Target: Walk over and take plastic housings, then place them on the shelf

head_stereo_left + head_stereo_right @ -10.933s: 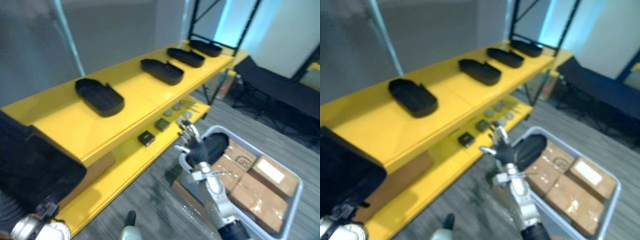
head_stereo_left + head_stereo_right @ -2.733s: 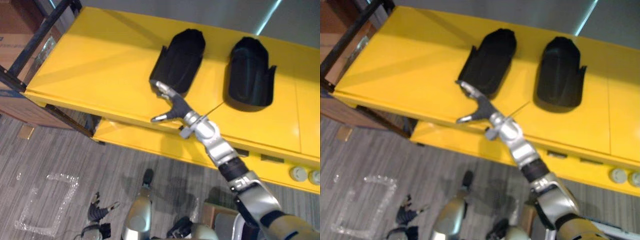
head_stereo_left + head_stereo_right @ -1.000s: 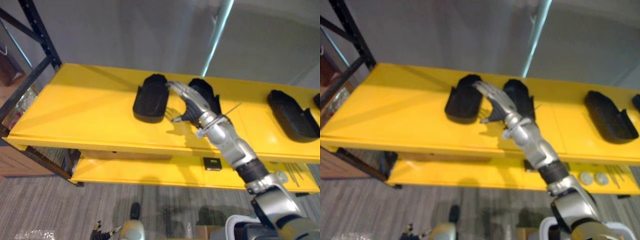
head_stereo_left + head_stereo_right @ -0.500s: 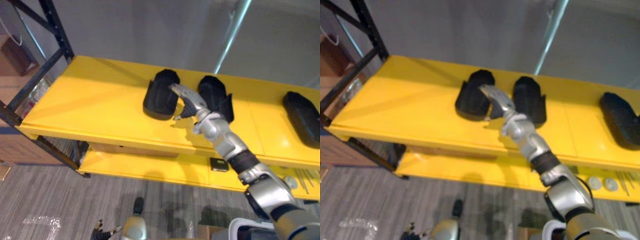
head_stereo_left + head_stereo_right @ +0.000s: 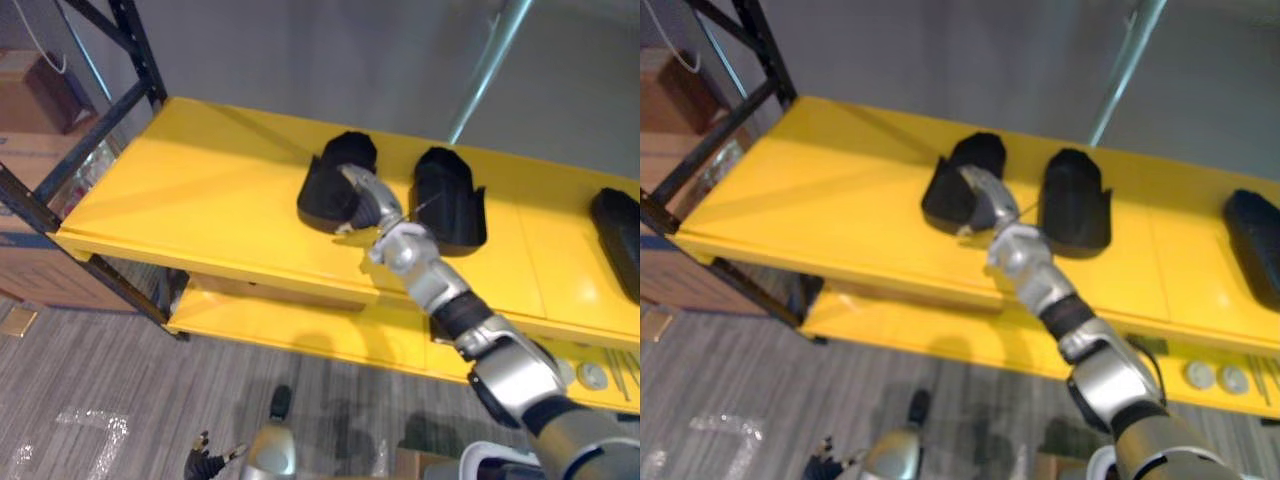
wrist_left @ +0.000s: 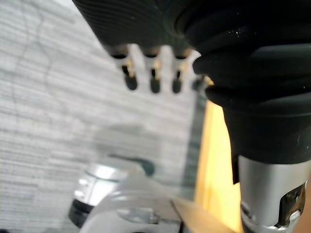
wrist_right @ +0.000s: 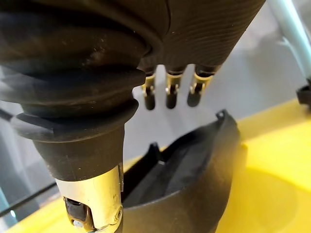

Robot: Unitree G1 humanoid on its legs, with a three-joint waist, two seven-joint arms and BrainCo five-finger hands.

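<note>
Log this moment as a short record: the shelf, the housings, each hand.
shelf: yellow shelf, two levels, black frame posts at its left end
housings on top level: three black ones in a row: leftmost housing, middle housing, third housing at the view's right edge
right hand: right hand open, fingers straight over the leftmost housing's right side, not curled round it
left hand: left hand open, low over the grey floor, holding nothing

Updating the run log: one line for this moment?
right hand: open, at leftmost housing, which lies on yellow shelf | second housing: beside it | left hand: open, low near floor
</note>
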